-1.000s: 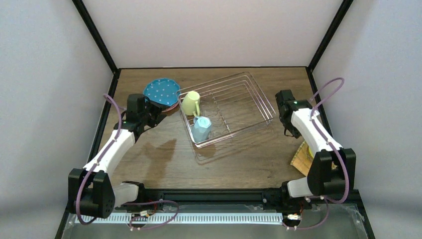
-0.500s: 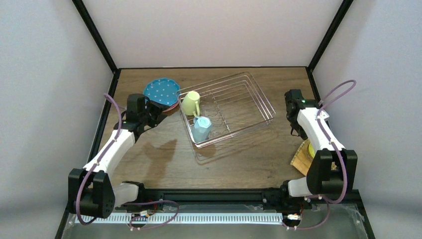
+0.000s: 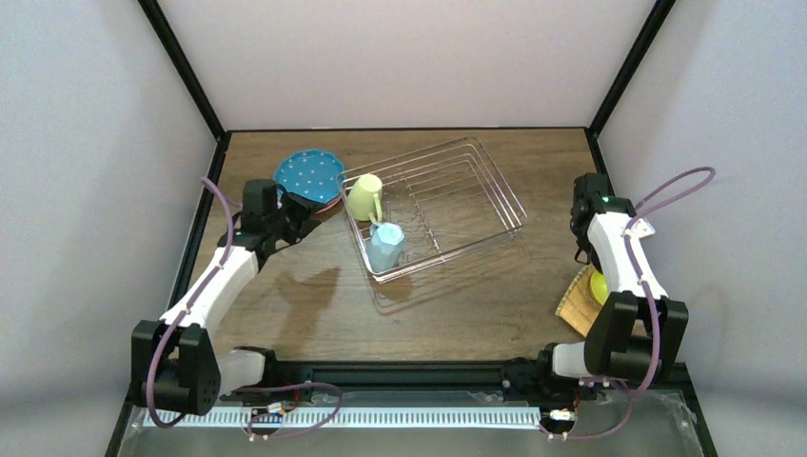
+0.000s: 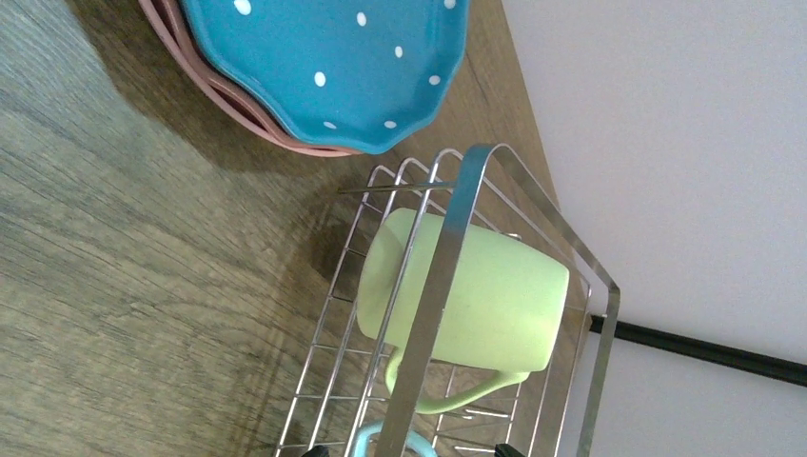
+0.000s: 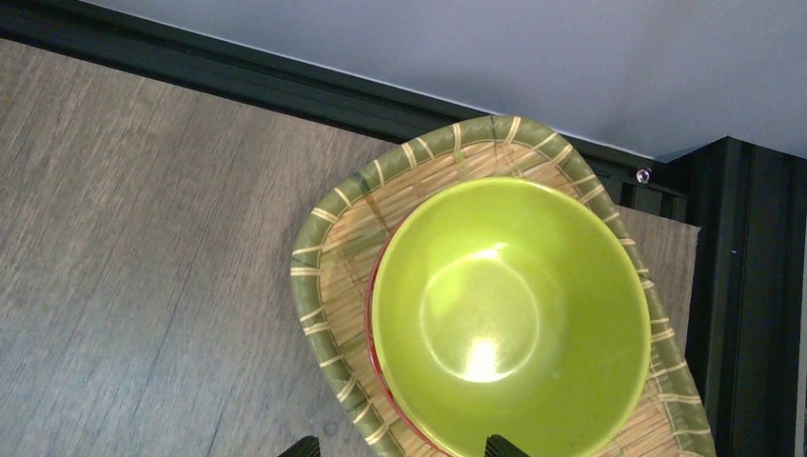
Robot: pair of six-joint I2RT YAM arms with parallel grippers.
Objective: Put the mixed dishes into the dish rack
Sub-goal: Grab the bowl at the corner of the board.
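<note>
The right fingers (image 5: 305, 446) are spread wide and hold nothing. They hang above a lime bowl (image 5: 509, 319), which is nested in a red-rimmed bowl (image 5: 375, 367) on a woven tan plate (image 5: 333, 257). That stack sits on the table (image 3: 457, 305), well to the right of the dish rack (image 3: 433, 205) and nearer the arm bases. A second ago the right arm stood just beside the rack's right end, and it has since swung outward and back to this stack.

The left fingers (image 3: 297, 219) are also spread and empty, just left of the rack, and the left arm has not shifted. Inside the rack, a pale green mug (image 3: 365, 197) lies on its side at the far left corner. A light blue mug (image 3: 386, 245) sits at the near left corner. Neither mug has moved. A blue dotted plate (image 3: 309, 174) rests on a pink plate (image 4: 219, 90), just beyond the rack's far left corner.
</note>
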